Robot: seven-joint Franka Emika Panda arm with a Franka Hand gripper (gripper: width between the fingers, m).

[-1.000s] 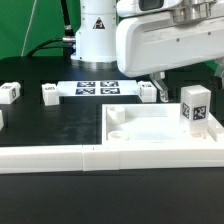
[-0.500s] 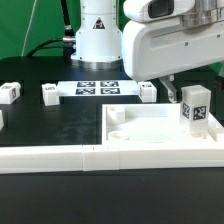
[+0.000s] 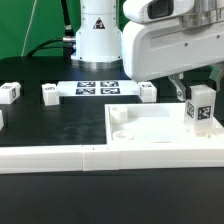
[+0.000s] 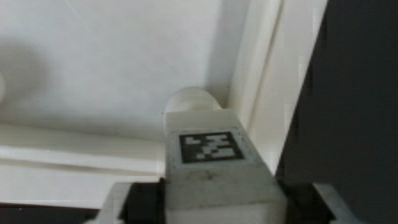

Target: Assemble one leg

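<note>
My gripper (image 3: 198,92) is shut on a leg (image 3: 201,110), a small white post with a black-and-white tag on its face. It holds the leg upright at the right side of the large white rimmed panel (image 3: 140,128). In the wrist view the leg (image 4: 214,140) fills the gap between my two fingers (image 4: 139,203), with its far end close to the panel's raised rim (image 4: 254,70). The leg touches the panel.
Three more tagged legs (image 3: 10,92) (image 3: 50,93) (image 3: 147,92) lie on the black table behind the panel. The marker board (image 3: 96,87) lies before the robot base (image 3: 97,35). A long white border wall (image 3: 60,158) runs along the front.
The arm has swung toward the exterior view's right. In the last half second the leg shifted slightly right with the gripper.
</note>
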